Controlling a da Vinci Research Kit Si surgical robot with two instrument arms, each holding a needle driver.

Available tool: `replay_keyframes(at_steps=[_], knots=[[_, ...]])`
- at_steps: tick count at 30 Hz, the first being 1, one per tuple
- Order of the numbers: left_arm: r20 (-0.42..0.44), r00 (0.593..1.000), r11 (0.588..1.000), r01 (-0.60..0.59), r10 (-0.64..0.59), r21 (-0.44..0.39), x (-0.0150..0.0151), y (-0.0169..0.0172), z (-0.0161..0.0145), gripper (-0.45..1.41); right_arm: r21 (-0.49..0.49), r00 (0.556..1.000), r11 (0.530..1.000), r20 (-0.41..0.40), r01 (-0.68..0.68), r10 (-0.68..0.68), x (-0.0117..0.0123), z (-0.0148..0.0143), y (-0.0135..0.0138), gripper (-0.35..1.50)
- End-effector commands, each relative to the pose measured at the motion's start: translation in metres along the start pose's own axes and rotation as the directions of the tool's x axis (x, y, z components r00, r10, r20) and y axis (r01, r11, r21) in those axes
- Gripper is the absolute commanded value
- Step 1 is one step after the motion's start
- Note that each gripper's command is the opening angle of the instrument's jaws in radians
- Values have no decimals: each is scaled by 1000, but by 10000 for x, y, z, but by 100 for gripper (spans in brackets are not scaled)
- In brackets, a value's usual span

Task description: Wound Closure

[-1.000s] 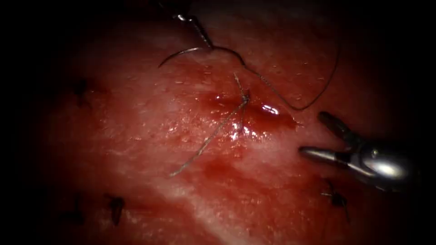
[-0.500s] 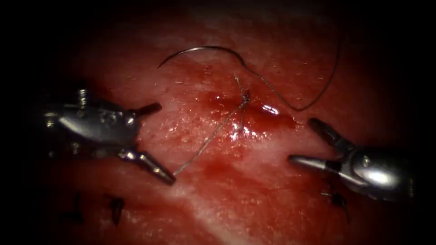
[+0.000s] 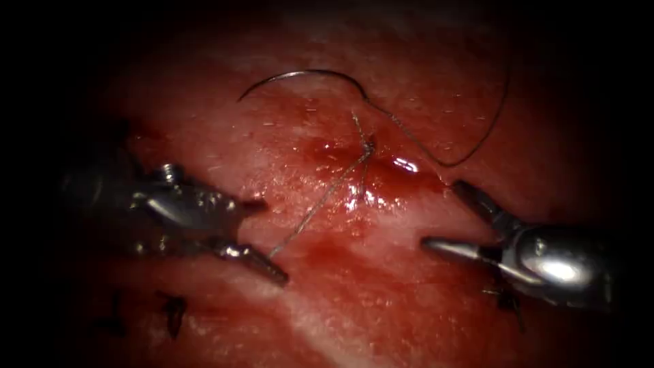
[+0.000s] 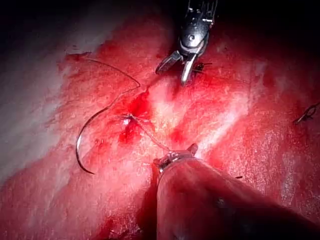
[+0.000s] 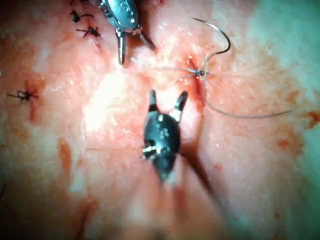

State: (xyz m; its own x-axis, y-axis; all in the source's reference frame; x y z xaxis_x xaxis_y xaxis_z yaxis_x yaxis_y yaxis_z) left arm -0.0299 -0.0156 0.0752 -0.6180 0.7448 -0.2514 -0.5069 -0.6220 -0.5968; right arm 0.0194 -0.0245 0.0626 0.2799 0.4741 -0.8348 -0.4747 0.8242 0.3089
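The curved needle [image 3: 306, 72] lies free on the tissue [image 3: 354, 300], beyond the knot [image 3: 368, 146], held by neither tool and not in the tissue. Its thread [image 3: 446, 162] swings right in a wide loop. A loose thread tail [image 3: 313, 211] runs from the knot down to the left. My left tool [image 3: 272, 240] is open, its jaws standing on either side of that tail's end, holding nothing. My right tool [image 3: 443, 215] is open and empty, right of the knot. The left wrist view shows the needle [image 4: 95, 120], and the right wrist view shows the right tool [image 5: 165, 102].
Red fluid [image 3: 402, 167] pools at the cut just right of the knot. Finished dark stitches sit at the lower left [image 3: 174, 310] and under the right tool [image 3: 507, 298]. In the right wrist view, more stitches [image 5: 87, 30] lie beside the left tool [image 5: 122, 20].
The jaws that held the needle at the top let go, and the needle stayed put. The left tool came in at the left and slid right to the tail's end. The right tool crept left.
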Motion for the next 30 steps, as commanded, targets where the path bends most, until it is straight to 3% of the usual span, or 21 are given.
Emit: replay_keyframes(at_steps=[1,3,6,7,11,16,17,21,24,30], knots=[[4,1000,1000,-7,7,-11,-5,4,11,37,2,1000,1000,0,-2,2,-5,7,-10,143],[20,1000,1000,-24,24,-20,-10,6,20,7,7,1000,1000,1,-2,2,-4,9,-12,143],[28,999,999,-37,38,-28,-13,7,24,-13,10,1000,1000,3,-2,2,-3,10,-13,143],[32,998,998,-45,46,-33,-14,6,25,-28,18,1000,1000,0,-2,2,-3,11,-14,141],[48,997,997,-64,67,-47,-15,-1,23,-45,36,1000,999,-7,-3,3,0,15,-16,140],[52,996,997,-68,69,-25,-11,-6,12,-45,84,1000,996,-13,27,-26,4,24,-22,131],[51,995,996,-82,83,-17,-3,-6,5,-45,143,990,980,8,138,-140,8,37,-27,131],[26,993,994,-111,111,1,18,1,-11,-45,220,977,952,-17,212,-214,14,71,-32,131],[6,992,992,-128,128,8,33,7,-25,-45,169,930,920,41,354,-365,16,94,-38,136],[-13,990,990,-139,139,15,45,14,-39,-45,90,811,810,41,579,-584,20,102,-35,131]])
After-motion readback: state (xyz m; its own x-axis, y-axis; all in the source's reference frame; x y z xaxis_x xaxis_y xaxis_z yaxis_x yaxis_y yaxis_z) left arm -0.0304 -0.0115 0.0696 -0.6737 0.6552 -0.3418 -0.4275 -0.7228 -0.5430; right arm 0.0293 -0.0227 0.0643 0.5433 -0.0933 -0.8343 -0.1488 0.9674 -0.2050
